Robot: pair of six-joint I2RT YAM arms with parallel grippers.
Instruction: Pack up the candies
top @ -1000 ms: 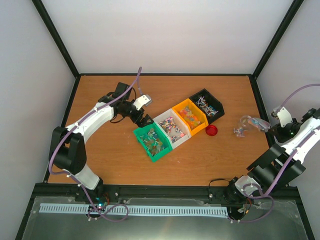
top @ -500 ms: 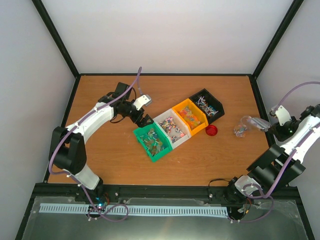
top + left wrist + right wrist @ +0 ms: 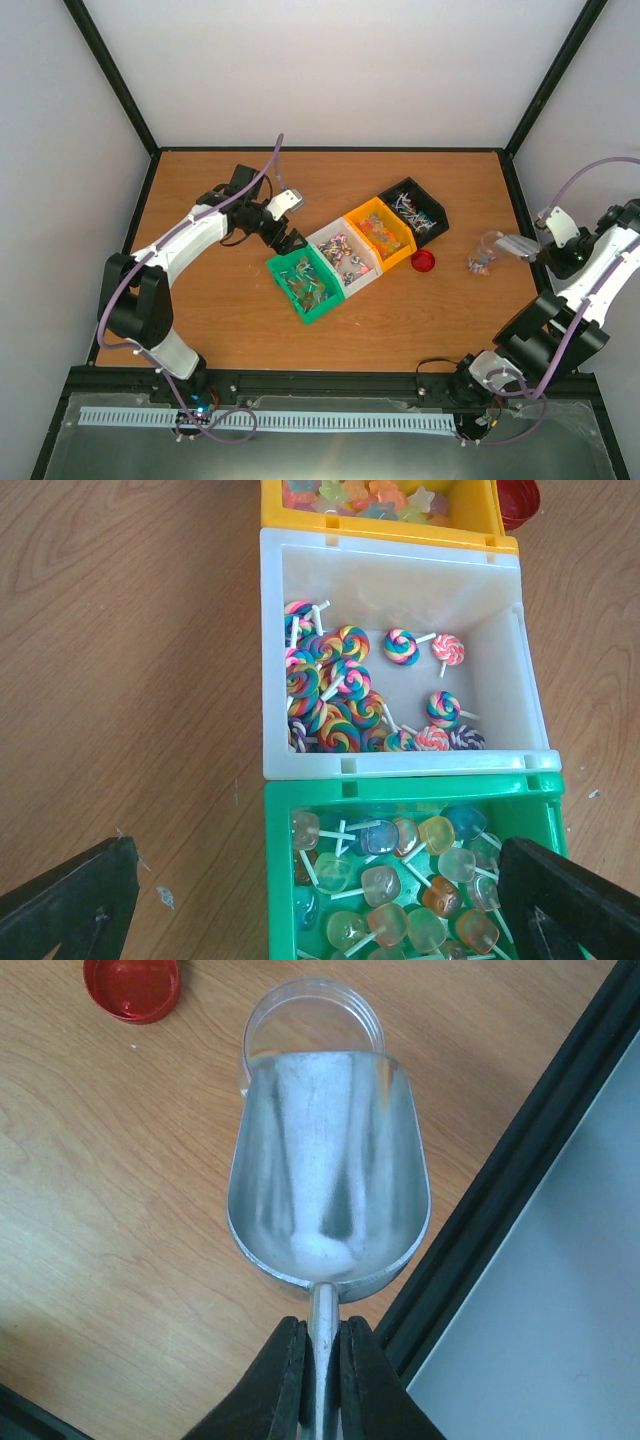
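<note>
Right arm, since a second ago: the wrist has drawn slightly toward the table's right edge; the left arm has not stirred.
Right gripper (image 3: 318,1360): fingers pinched together on the thin handle of the metal scoop (image 3: 325,1175).
Scoop: the bowl is empty and its front lip lies over the mouth of the clear jar (image 3: 310,1010).
Jar: near the right edge of the table (image 3: 230,310); a few coloured pieces show inside it from above. The red lid (image 3: 132,985) lies apart from it, toward the bins.
Candies (image 3: 330,695): mostly still in the row of bins at mid-table, with swirl lollipops in the white bin (image 3: 400,575) and clear cube pops in the green bin (image 3: 410,792). More fill the orange bin (image 3: 380,528) and the black bin (image 3: 413,210).
Left gripper (image 3: 320,900): jaws wide apart and holding nothing, poised over the green bin.
Step in hand: probably the end of a pour, with another scoopful due.
Doing it well: lift the lip clear of the jar rim before swinging away, so the jar is not dragged toward the edge. Enter a bin with the bowl low and level, and carry it back without tilting.
Risk: the light jar could tip.
</note>
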